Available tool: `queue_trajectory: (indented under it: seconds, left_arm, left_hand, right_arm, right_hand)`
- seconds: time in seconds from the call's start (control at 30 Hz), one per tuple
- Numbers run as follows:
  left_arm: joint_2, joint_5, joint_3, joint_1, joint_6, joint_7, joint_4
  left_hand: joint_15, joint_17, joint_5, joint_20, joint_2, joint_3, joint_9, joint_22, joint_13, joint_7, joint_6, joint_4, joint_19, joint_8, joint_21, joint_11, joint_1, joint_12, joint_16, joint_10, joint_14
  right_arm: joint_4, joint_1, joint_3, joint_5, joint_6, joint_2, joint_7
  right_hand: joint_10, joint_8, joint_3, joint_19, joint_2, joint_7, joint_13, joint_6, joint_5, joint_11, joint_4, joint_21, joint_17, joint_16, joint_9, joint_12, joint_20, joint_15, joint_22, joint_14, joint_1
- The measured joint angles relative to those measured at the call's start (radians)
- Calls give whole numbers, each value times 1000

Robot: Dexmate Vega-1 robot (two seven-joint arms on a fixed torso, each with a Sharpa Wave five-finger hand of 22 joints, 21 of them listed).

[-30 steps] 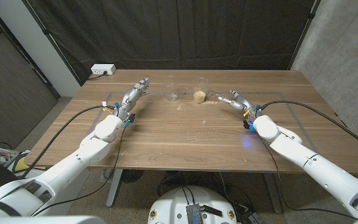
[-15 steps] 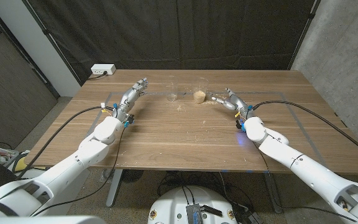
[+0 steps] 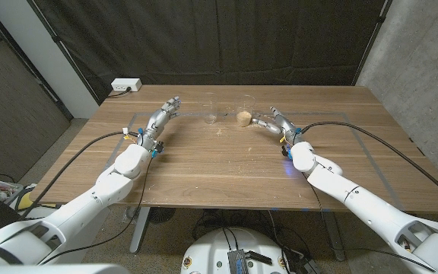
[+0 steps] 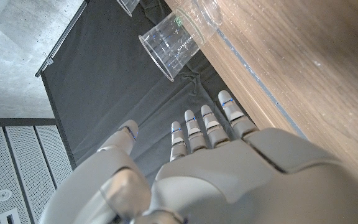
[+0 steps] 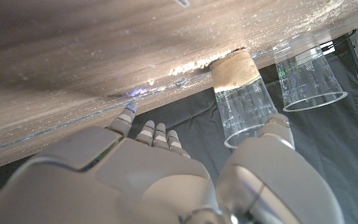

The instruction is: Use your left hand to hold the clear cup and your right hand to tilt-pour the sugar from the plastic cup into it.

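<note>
Two clear cups stand at the far middle of the table. The clear cup [image 3: 211, 111] [image 4: 180, 38] [image 5: 307, 79] is empty. Right of it, the plastic cup [image 3: 243, 113] [image 5: 240, 94] holds tan sugar in its bottom. My left hand [image 3: 163, 116] [image 4: 211, 167] is a short way left of the empty cup, fingers spread and holding nothing. My right hand [image 3: 272, 122] [image 5: 143, 177] is just right of the sugar cup, fingers apart and reaching toward it, thumb beside its rim. I cannot tell whether the fingertips touch the cup.
Spilled sugar grains [image 3: 220, 131] [image 5: 191, 65] lie on the wood in front of and beside the cups. A white power strip [image 3: 125, 85] sits at the table's far left corner. Blue tape lines [image 3: 341, 124] mark the tabletop. A dark curtain hangs behind.
My right hand has moved left along the table, closing most of the gap to the sugar cup. The left hand and both cups have stayed in place.
</note>
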Motion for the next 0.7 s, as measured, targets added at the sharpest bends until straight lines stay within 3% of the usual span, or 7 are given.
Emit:
queue_trajectory:
  seconds: [0.7]
  left_arm:
    - [-5, -9, 4, -12, -49, -15, 53]
  left_hand:
    - [-3, 5, 0, 0, 0, -3, 0, 0, 5, 0, 0, -3, 0, 0, -7, 5, 0, 4, 0, 5, 4]
  right_arm:
    - [123, 58, -20, 41, 49, 113, -47]
  right_hand:
    - [-4, 8, 0, -9, 9, 0, 6, 0, 0, 4, 0, 0, 0, 0, 0, 4, 2, 7, 0, -7, 9]
